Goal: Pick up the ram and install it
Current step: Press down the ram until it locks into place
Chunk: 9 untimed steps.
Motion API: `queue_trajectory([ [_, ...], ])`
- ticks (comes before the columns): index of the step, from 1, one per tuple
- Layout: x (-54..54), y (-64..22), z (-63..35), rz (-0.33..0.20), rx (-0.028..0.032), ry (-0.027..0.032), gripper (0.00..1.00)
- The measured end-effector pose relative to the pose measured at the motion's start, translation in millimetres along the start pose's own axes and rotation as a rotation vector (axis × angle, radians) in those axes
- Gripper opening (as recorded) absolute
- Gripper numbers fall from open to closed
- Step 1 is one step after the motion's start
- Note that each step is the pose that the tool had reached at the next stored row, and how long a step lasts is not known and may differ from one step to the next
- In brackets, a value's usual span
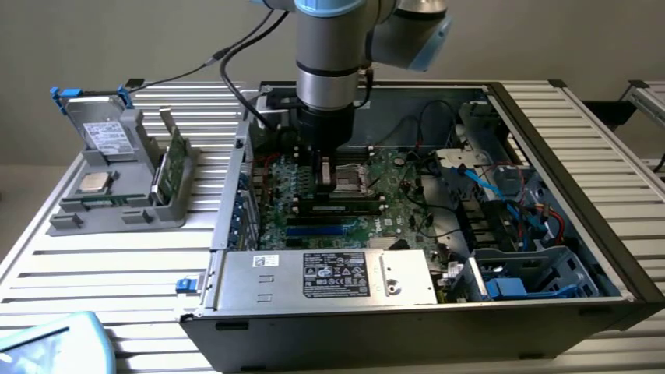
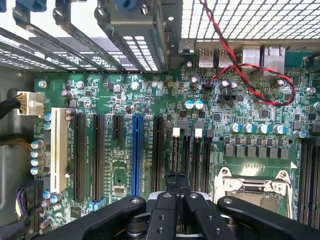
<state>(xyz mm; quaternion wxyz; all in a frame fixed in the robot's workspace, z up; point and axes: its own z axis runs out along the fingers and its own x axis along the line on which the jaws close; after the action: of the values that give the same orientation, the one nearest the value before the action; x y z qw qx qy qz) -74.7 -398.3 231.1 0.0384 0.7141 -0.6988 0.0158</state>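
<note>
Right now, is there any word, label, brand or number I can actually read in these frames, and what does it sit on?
None can be read.
Black label on the power supply: print too small.
White sticker beside it: illegible.
Label on the grey drive in the holder: blurred.
Motherboard silkscreen in the wrist view: too fine.

The arm (image 1: 330,70) drops into the open computer case (image 1: 582,156) over the motherboard (image 2: 150,115). A red-black wire (image 2: 250,85) loops nearby, and blue cables (image 1: 488,183) crowd the exterior view's right. The slatted tabletop (image 1: 114,265) lies open beside the grey holder (image 1: 114,218).
</note>
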Motion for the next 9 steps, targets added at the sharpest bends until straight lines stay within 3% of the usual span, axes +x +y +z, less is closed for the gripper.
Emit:
queue_trajectory([
  [9, -0.5, 0.6, 5.5, 0.0, 0.0054, -0.0038, 0.11],
])
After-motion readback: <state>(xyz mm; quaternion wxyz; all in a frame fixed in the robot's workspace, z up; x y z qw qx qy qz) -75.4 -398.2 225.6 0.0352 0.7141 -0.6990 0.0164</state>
